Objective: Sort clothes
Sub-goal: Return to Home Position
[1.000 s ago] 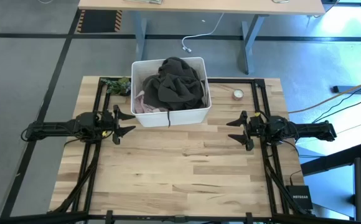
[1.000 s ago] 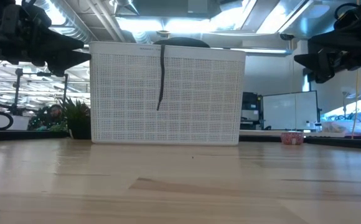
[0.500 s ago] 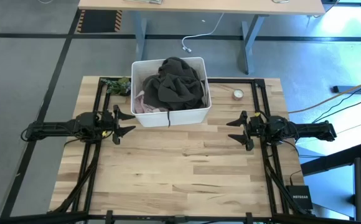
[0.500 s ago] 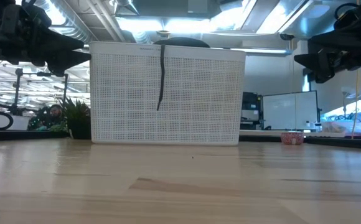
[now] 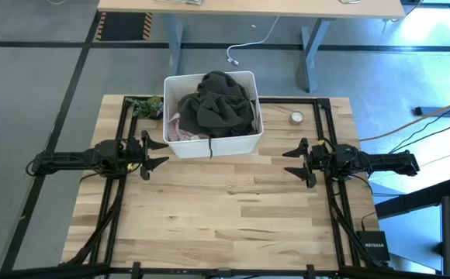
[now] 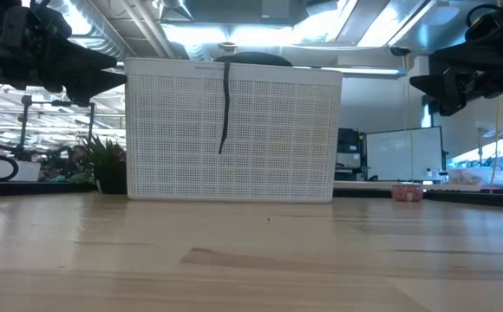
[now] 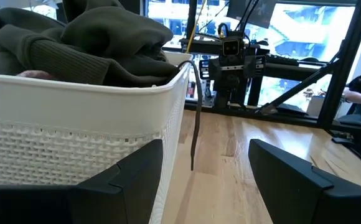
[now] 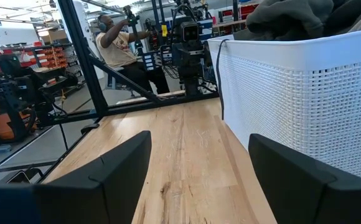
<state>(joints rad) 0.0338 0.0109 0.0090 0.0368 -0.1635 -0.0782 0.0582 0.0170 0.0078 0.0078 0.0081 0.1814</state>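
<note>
Clothes (image 5: 213,105) fill a white bin (image 5: 240,142) at the far middle of a wooden table (image 5: 233,217). Only the overhead view looks into the bin: a dark olive-grey heap lies on top, and a pink garment (image 5: 177,130) shows at the bin's left side beneath it. A thin dark cord (image 5: 210,147) hangs over the near rim.

The table-level view shows only the bin's woven front wall, the cord down its face, and a dark hump above the rim. It also shows a small plant (image 6: 104,160) left of the bin and a small round object (image 6: 408,191) to its right.

The left gripper (image 5: 163,153) hovers at the left edge of the table and the right gripper (image 5: 287,162) at the right edge. The left one is close by the bin's near-left corner and the right one well apart from the bin, both with fingers spread and nothing held.

The left wrist view shows ribbed olive fabric piled above the rim. The right wrist view shows a person (image 8: 121,46) in the room beyond the table.
</note>
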